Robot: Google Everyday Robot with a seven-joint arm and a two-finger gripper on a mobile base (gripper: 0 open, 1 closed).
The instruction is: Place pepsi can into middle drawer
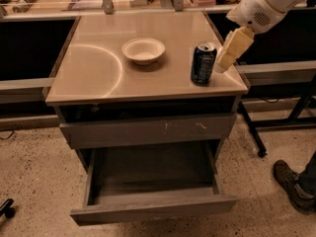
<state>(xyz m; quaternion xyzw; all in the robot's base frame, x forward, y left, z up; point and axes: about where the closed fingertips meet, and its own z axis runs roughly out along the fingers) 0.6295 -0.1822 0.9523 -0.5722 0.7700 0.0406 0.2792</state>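
Note:
The dark blue pepsi can stands upright near the right front corner of the cabinet's tan top. My gripper hangs from the white arm at the upper right. Its cream fingers point down-left and their tips are just right of the can, very close to its side. The middle drawer is pulled out below, wide and shallow, with a dark bare floor and a plain front panel. Above it is a closed drawer front with pale scratch marks.
A cream-white bowl sits on the top, left of the can. A metal table frame with dark legs stands to the right. A person's shoe is on the floor at the lower right. Benches with clutter run along the back.

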